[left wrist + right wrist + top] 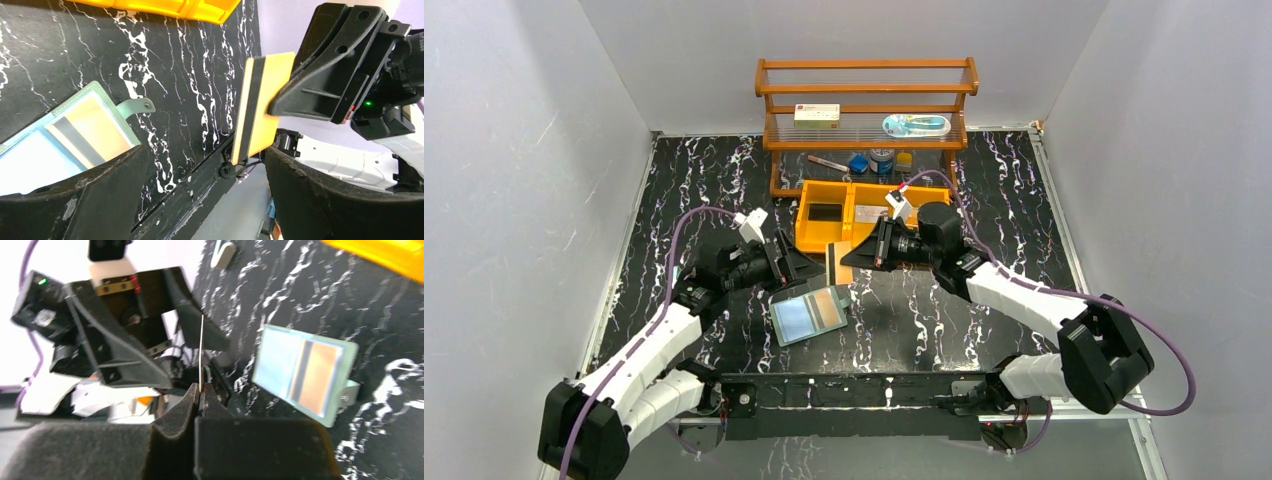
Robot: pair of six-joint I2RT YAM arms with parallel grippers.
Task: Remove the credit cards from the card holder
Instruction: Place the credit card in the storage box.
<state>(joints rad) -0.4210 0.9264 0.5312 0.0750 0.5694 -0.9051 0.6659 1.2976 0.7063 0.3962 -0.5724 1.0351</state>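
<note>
Pinching the thin orange-tan plastic card with a dark stripe (257, 107) by one edge, the right pincer (200, 395) is clenched on it and holds it upright above the black marbled desk (724, 180). The left pincer (205, 200) stands released, facing the card without touching it. I judge this a handover. The sage-green bifold card holder (809, 315) lies open just below, with bare desk to its right.

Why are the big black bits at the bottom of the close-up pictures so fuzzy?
Left wrist view: the left gripper has its jaws too near the lens, so they blur, while the orange card looks sharp. Right wrist view: the right gripper has fuzzy jaws too, and the card holder looks a bit soft. Top view: everything is crisp and evenly lit.
</note>
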